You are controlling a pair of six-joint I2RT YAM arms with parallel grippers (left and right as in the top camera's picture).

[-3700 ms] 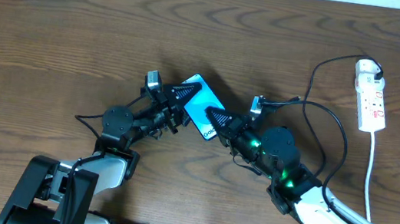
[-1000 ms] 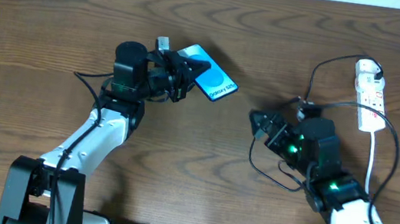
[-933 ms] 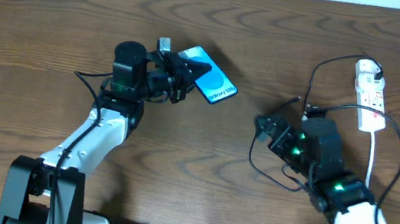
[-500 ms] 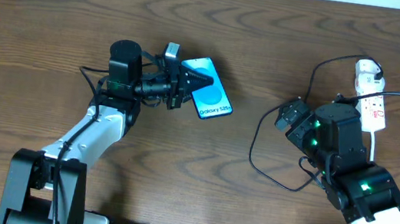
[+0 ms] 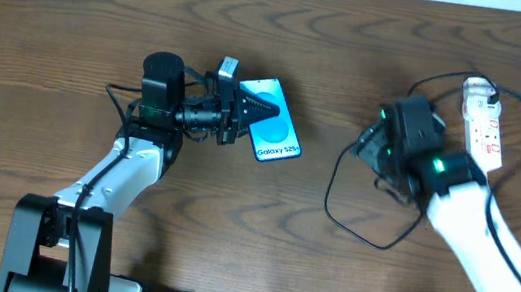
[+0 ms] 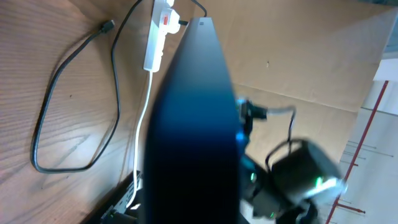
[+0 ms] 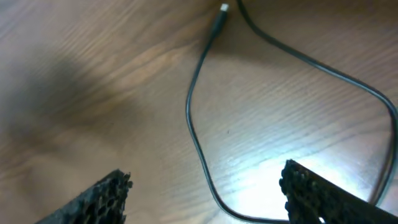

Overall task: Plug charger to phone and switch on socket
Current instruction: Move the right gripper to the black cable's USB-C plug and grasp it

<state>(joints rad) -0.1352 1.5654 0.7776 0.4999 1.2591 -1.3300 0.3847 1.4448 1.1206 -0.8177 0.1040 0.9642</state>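
Pinching the phone (image 5: 272,132) by its upper edge, my left gripper (image 5: 242,113) is pressed tight on it. Over the last second I have turned the phone slightly, so its lettered end now points more back toward me and less out to my right. I cannot tell whether it is lifted or resting on the table (image 5: 55,18).

Just right of the phone, the charger (image 5: 329,200) lies slack in a loop on the wood. Its connector tip (image 7: 222,9) is loose on the table, well apart from the phone and touching nothing.

Farther right of the phone, my right gripper (image 7: 208,186) hangs over that loop with its fingers spread and nothing between them. A few seconds ago this hand was right up against the phone. Since then it has pulled away and travelled toward the socket (image 5: 482,125), which lies farthest right of the phone with its white plug still seated.

As I read it, the plugging-in is not done. Going for the switch now would power a cable that feeds nothing, so the tip probably needs picking up again first.
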